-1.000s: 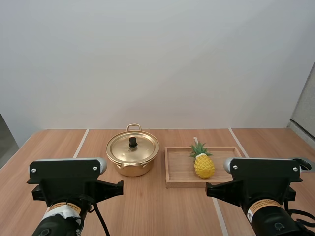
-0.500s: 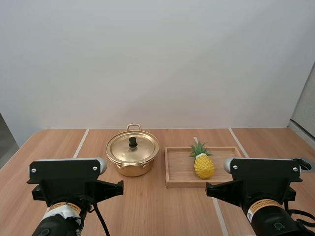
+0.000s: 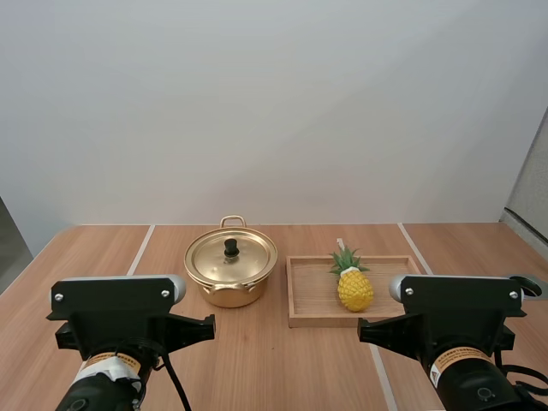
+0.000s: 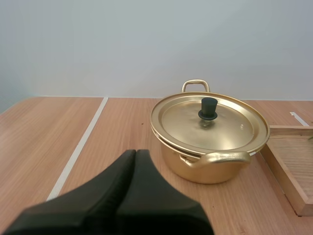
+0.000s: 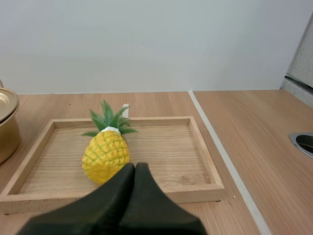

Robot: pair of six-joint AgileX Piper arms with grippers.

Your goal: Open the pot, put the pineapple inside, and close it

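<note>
A pale wood surface point(image 3: 257, 360) under a blank grey wall, and nothing on it has stirred over the last second. The pot point(image 3: 230, 281) sits centre-left, with its lid point(image 3: 244, 257) on and the black knob point(image 3: 231, 247) untouched. At the pot's 3 o'clock, the pineapple point(image 3: 354, 288) lies in the wooden tray point(image 3: 308, 301), crown pointing to about 11 o'clock. The tray sits just beside the pot. Moving outward, the left end effector point(image 4: 135, 153) hangs at the pot's 8 o'clock, closed into one dark wedge and gripping nothing. The right end effector point(image 5: 135, 167) is likewise closed and empty, at the pineapple's 6 o'clock. With no change, I judge the task hasn't started. Lifting the lid comes first, and the left end effector looks best placed for it.
</note>
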